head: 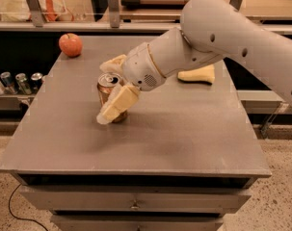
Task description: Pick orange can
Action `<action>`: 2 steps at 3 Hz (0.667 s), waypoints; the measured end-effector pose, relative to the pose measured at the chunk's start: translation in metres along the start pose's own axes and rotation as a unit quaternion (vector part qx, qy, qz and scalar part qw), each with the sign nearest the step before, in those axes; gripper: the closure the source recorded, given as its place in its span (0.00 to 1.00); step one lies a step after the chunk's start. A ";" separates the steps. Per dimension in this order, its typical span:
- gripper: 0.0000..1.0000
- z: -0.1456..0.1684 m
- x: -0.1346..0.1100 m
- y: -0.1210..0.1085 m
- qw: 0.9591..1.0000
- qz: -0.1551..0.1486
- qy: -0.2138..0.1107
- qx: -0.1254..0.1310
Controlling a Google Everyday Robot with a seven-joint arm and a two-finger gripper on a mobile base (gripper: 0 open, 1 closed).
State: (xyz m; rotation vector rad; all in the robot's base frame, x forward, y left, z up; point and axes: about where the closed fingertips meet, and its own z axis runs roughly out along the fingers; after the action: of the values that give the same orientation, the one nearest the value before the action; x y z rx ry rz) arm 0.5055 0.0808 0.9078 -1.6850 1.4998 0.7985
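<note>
The orange can (107,88) stands upright on the grey table (184,134), left of centre. It is copper-orange with a silvery pull-tab top. My gripper (103,93) has come in from the right and straddles the can. One pale finger (115,105) crosses the can's front and hides its middle and lower left part. The other finger (112,64) lies behind its top. The fingers look open, with the can between them, and the can still rests on the table.
A red-orange apple (71,44) sits at the table's far left corner. A pale yellow object (198,75) lies at the back right, behind my arm. Small silvery cans (20,82) stand on a lower shelf beyond the left edge. A counter with railing runs behind.
</note>
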 end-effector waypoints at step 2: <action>0.64 0.009 0.007 -0.006 1.000 0.009 -0.014 -0.007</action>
State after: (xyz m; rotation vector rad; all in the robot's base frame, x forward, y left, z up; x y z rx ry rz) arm 0.5121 0.0846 0.8974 -1.6657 1.4967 0.8400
